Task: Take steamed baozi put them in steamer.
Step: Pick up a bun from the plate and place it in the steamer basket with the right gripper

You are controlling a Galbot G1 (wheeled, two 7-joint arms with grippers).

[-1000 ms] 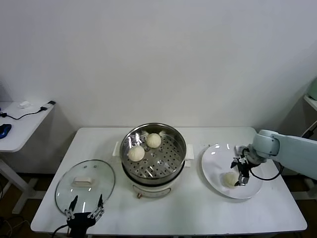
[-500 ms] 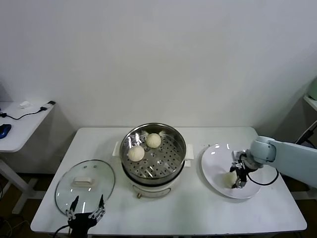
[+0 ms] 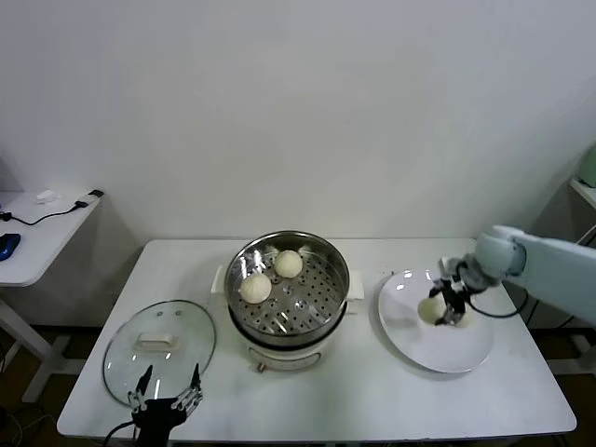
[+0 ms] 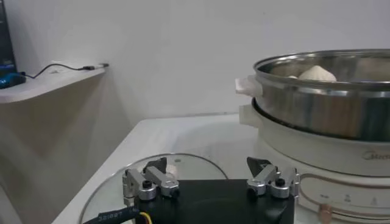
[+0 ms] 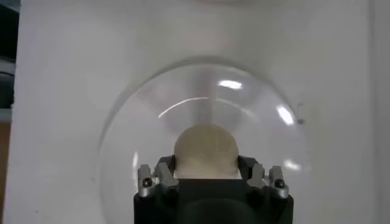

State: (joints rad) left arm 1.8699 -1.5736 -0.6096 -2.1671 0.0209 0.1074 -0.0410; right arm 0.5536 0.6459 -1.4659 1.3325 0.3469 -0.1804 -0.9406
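Baozi update, going left to right: our left claw (image 3: 166, 406) hangs idle at the near edge of the counter (image 3: 112, 307), fingers spread, just over the glass lid (image 3: 159, 349). Middle of the counter, the steamer (image 3: 289, 284) already has two buns (image 3: 256, 288) sitting on its perforated floor. Over on the right, things just changed: a second ago our right claw (image 3: 444, 306) was down low on the plate (image 3: 410, 340), and now it's come up and pulled toward the far side with a baozi (image 5: 206, 151) pinched between its fingers. So we'd say pickup's done, and next is carrying it left to the steamer.
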